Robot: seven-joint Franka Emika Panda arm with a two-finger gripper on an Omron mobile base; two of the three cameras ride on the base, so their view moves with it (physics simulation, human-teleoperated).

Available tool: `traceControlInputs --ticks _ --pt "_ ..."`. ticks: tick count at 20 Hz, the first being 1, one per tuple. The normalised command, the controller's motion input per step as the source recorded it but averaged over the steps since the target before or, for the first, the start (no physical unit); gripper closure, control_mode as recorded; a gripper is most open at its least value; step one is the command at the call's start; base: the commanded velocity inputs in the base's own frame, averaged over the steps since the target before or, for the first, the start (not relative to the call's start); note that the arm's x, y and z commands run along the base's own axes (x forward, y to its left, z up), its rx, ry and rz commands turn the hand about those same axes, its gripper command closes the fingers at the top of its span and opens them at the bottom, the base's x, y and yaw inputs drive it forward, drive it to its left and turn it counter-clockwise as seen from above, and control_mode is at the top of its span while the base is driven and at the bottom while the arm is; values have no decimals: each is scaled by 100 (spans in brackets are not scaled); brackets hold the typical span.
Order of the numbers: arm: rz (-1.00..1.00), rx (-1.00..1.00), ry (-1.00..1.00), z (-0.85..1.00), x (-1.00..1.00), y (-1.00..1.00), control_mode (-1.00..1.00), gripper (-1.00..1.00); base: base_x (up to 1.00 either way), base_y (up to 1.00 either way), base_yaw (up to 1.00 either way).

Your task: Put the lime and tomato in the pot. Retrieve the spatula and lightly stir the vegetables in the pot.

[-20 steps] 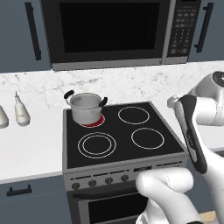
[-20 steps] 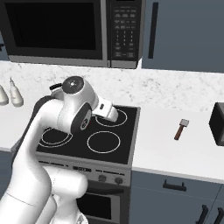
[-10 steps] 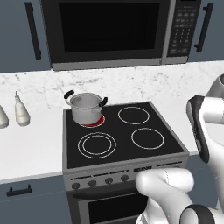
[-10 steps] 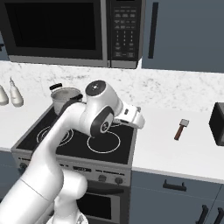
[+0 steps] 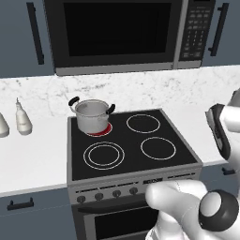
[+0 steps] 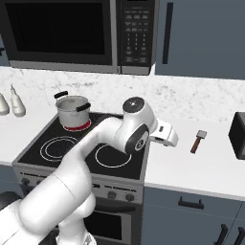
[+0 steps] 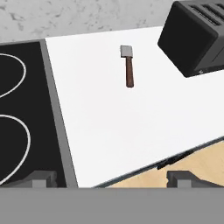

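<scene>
Stage: I judge the loading part finished or not checkable, since I can't see inside the pot [image 5: 93, 116]; fetching the spatula [image 7: 127, 65] and stirring remain.
Pot: on the stove's back left burner, which glows red.
Spatula: flat on the white surface [image 7: 131, 127] right of the stove [image 5: 131, 145], untouched.
Tool [image 7: 111, 178]: released, fingers spread wide, holding nothing, well short of the spatula.
Nearby: dark toaster [image 7: 197, 37] beside the spatula; nothing lies between.

white counter [image 7: 131, 127], spatula [image 7: 127, 65], black toaster [image 7: 197, 35]
</scene>
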Motion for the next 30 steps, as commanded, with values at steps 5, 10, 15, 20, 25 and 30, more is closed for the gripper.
traceControlInputs --ticks 5,10,15,20,25,30 --pt "2 3 0 -23 63 -51 -100 -100 0 0 0" --pt "0 0 0 -11 49 -49 -100 -100 0 0 0" --pt "0 0 0 -26 34 -48 -100 -100 0 0 0" --pt "0 2 0 -50 32 -41 -100 -100 0 0 0" --pt "3 3 1 -36 51 -26 -100 -100 0 0 0" --pt "1 2 4 -36 39 -27 -100 -100 0 0 0"
